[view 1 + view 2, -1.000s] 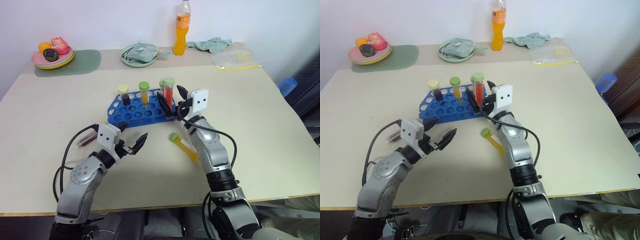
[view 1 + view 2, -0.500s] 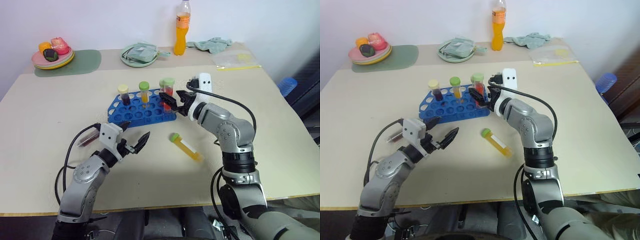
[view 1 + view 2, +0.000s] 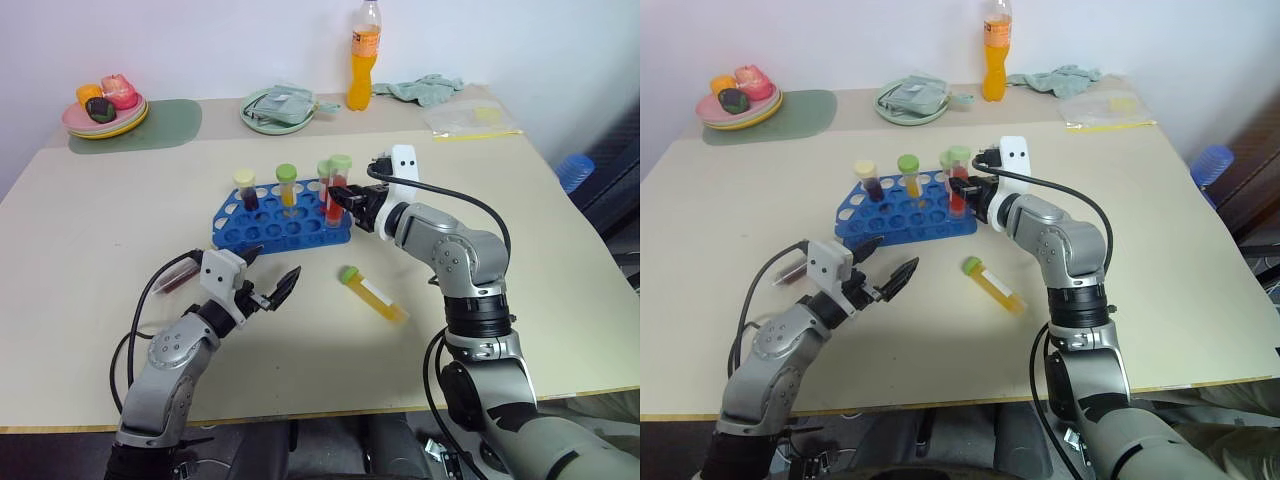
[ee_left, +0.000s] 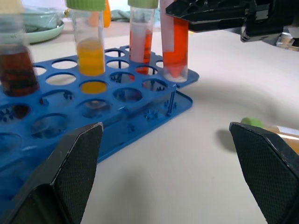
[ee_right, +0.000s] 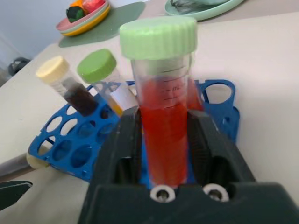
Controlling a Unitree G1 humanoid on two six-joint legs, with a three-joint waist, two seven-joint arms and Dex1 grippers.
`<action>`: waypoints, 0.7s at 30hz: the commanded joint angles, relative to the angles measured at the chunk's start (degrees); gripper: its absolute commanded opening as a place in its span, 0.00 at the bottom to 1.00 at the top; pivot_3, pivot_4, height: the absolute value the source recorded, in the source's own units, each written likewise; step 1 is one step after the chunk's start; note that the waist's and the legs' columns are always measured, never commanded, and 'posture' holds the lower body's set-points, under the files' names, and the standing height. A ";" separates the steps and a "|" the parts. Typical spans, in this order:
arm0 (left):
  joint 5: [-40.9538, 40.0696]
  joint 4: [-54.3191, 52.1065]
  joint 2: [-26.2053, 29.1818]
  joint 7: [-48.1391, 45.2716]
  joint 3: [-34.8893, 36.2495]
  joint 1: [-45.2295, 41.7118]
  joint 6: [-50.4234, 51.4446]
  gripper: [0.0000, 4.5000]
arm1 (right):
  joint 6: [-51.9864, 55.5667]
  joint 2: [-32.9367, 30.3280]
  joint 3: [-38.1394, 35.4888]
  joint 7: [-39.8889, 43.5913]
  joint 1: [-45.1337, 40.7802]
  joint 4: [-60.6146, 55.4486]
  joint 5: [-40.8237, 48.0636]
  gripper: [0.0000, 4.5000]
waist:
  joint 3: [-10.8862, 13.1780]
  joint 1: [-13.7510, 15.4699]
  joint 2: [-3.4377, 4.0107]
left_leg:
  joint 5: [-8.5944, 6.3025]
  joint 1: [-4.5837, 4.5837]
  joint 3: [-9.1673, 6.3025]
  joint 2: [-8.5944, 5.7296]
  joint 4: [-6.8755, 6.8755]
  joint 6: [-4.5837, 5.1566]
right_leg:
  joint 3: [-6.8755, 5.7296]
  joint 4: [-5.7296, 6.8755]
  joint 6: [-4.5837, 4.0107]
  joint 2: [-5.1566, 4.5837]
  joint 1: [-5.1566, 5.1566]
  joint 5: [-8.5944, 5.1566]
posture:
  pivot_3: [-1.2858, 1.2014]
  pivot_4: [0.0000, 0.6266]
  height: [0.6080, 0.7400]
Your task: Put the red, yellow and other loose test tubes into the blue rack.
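Left and right eye views: The blue rack (image 3: 283, 217) is seen near the middle of the table (image 3: 560, 260), with a maroon tube (image 3: 247, 188), a yellow tube (image 3: 288, 185) and a red tube (image 3: 325, 183) standing in its far row. A second red-orange tube (image 3: 337, 185) at the rack's right end is clamped between the fingers of the right gripper (image 3: 345, 203). A loose yellow tube (image 3: 372, 293) lies on its side on the table, near the rack's right front. Another loose tube (image 3: 176, 279), dark in content, lies beside the left arm. The left gripper (image 3: 268, 278) hovers with its fingers spread wide, holding nothing.

Left wrist view: The clamped tube's tip (image 4: 174, 73) is seen just above the rack's end hole, apparently not seated.

Right wrist view: The red-orange tube is gripped below its green cap (image 5: 158, 37), both fingers pressed on its wall.

Risk: If the tube were released while its tip is off-centre over the hole, it could probably tip off the rack's edge. A sideways pull on the light rack could likely drag it or disturb the neighbouring tubes.
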 commanded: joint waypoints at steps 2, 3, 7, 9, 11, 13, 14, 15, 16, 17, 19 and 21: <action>0.27 -1.04 0.02 -0.09 -0.09 -0.03 -1.31 1.00 | -1.54 0.24 -0.12 0.00 -1.45 -0.90 -0.15 0.35 | 0.00 0.02 0.00 | 0.00 0.00 0.00 0.00 0.01 0.00 | 0.01 0.00 0.00 -0.01 0.00 0.00 | 0.52 0.24 1.00; 0.31 -1.01 0.01 -0.06 -0.18 -0.14 -1.25 1.00 | -1.58 0.28 -0.16 -0.02 -1.43 -0.88 -0.18 0.35 | 0.00 0.02 0.00 | 0.00 0.00 0.00 -0.01 0.01 0.00 | 0.01 0.00 0.00 -0.01 0.00 0.00 | 0.52 0.24 1.00; 0.32 -1.06 0.07 -0.04 -0.22 -0.59 -0.98 1.00 | -2.61 -0.15 0.98 0.33 -0.88 -1.38 -1.19 0.35 | 0.00 0.01 0.00 | 0.00 0.00 0.00 0.00 0.00 0.00 | 0.01 0.00 0.00 -0.01 0.00 0.00 | 0.52 0.24 1.00; 0.34 -0.95 0.13 -0.07 -0.13 -0.82 -0.91 1.00 | -5.81 -1.09 3.00 1.56 0.10 -2.08 -3.12 0.35 | 0.00 0.01 0.00 | 0.00 0.00 0.00 -0.01 0.00 0.00 | 0.00 0.00 0.00 -0.01 0.00 0.00 | 0.52 0.24 1.00; 0.35 -0.93 0.20 -0.12 -0.07 -0.92 -0.86 1.00 | -9.18 -1.97 4.98 2.81 1.27 -2.82 -4.94 0.35 | 0.00 0.01 0.00 | 0.00 0.00 0.02 -0.01 0.00 0.00 | 0.00 0.00 0.00 -0.01 0.00 0.00 | 0.52 0.24 1.00; 0.34 -0.97 0.24 -0.13 -0.03 -0.95 -0.80 1.00 | -13.73 -2.31 6.73 4.13 3.25 -3.65 -6.56 0.35 | 0.00 0.04 0.00 | 0.00 0.00 0.04 -0.01 0.01 0.00 | 0.00 0.00 0.00 -0.01 0.01 0.00 | 0.52 0.24 1.00; 0.34 -0.99 0.25 -0.13 -0.02 -0.96 -0.78 1.00 | -15.87 -2.47 7.54 4.58 4.29 -3.78 -7.45 0.35 | 0.00 0.06 0.00 | 0.00 0.00 0.05 -0.01 0.01 0.00 | 0.00 0.00 0.01 -0.01 0.01 0.00 | 0.52 0.24 1.00; 0.34 -1.03 0.24 -0.10 -0.04 -0.97 -0.75 1.00 | -18.54 -2.42 8.24 4.90 5.69 -3.57 -8.47 0.35 | 0.00 0.05 0.00 | 0.00 0.00 0.06 -0.02 0.01 0.00 | 0.00 -0.01 0.01 -0.01 0.01 0.00 | 0.52 0.24 1.00; 0.35 -1.06 0.24 -0.09 -0.05 -0.97 -0.74 1.00 | -20.37 -2.35 8.65 5.11 6.62 -3.30 -9.17 0.35 | 0.00 0.05 0.00 | 0.00 0.00 0.07 -0.02 0.01 0.00 | 0.00 -0.01 0.01 -0.01 0.02 0.00 | 0.52 0.24 1.00; 0.36 -1.18 0.26 -0.08 -0.07 -0.96 -0.68 1.00 | -22.58 -2.07 9.03 5.09 7.83 -2.78 -9.97 0.35 | 0.00 0.03 0.00 | 0.00 0.00 0.06 -0.01 0.01 0.00 | 0.00 -0.01 0.01 -0.01 0.02 0.00 | 0.52 0.24 1.00; 0.33 -1.35 0.29 -0.04 -0.04 -0.97 -0.57 1.00 | -26.32 -1.59 9.77 5.38 9.74 -2.24 -11.16 0.35 | 0.00 0.04 0.00 | 0.00 0.00 0.06 -0.01 0.01 0.00 | 0.00 -0.01 0.01 0.00 0.02 0.00 | 0.52 0.24 1.00; 0.31 -1.49 0.35 -0.04 -0.03 -1.02 -0.47 1.00 | -29.12 -1.05 10.14 5.74 11.10 -2.10 -11.82 0.35 | 0.00 0.04 0.00 | 0.00 0.00 0.06 -0.01 0.01 0.00 | 0.00 -0.01 0.01 0.00 0.02 0.00 | 0.52 0.24 1.00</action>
